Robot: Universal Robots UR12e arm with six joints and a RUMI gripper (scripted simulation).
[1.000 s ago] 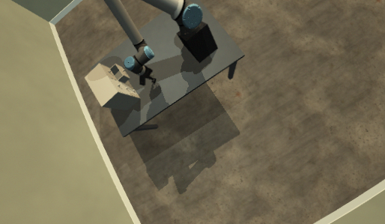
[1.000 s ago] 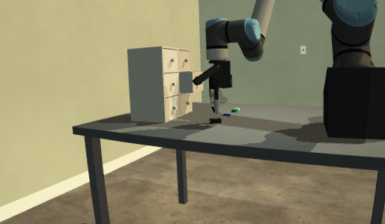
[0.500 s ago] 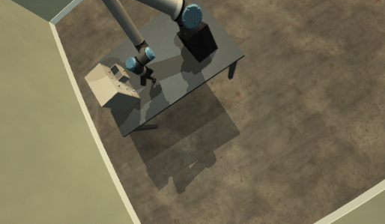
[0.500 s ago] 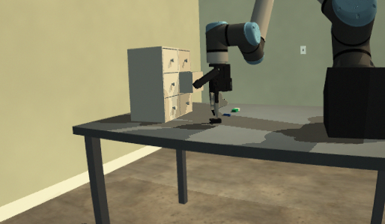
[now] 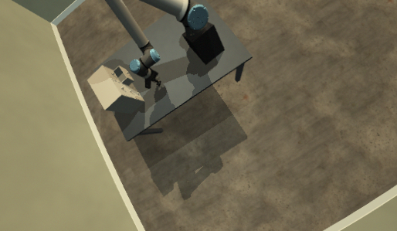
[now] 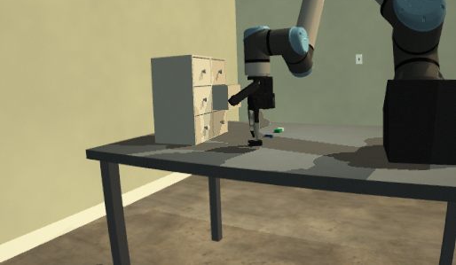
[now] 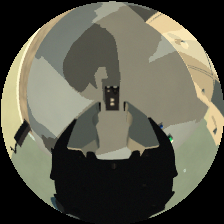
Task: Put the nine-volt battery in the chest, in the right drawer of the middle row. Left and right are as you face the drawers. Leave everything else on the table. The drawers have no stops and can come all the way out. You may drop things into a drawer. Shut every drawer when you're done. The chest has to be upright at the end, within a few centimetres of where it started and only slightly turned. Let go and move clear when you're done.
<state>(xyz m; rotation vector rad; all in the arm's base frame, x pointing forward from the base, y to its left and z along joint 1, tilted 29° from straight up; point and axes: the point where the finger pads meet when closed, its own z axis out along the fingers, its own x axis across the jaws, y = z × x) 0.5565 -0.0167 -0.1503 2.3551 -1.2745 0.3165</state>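
Note:
The nine-volt battery (image 6: 255, 143) (image 7: 112, 95) is a small black block on the table, its terminals visible in the wrist view. My gripper (image 6: 255, 137) (image 7: 112, 102) points down with its fingers partly open, low at the battery. In the wrist view the battery lies in line with the gap between the fingertips; nothing shows as gripped. The cream chest (image 5: 103, 89) (image 6: 173, 101) stands upright. Its right middle-row drawer (image 5: 125, 77) (image 6: 220, 97) is pulled out; the other drawers look shut. The inside of that drawer is mostly hidden.
A green object (image 6: 279, 130) (image 7: 170, 139) and a blue object (image 6: 269, 136) (image 7: 161, 126) lie on the table beyond the gripper in the exterior view. The open drawer juts out beside the gripper's body. The black robot base (image 5: 204, 44) (image 6: 419, 121) stands at the other end of the table.

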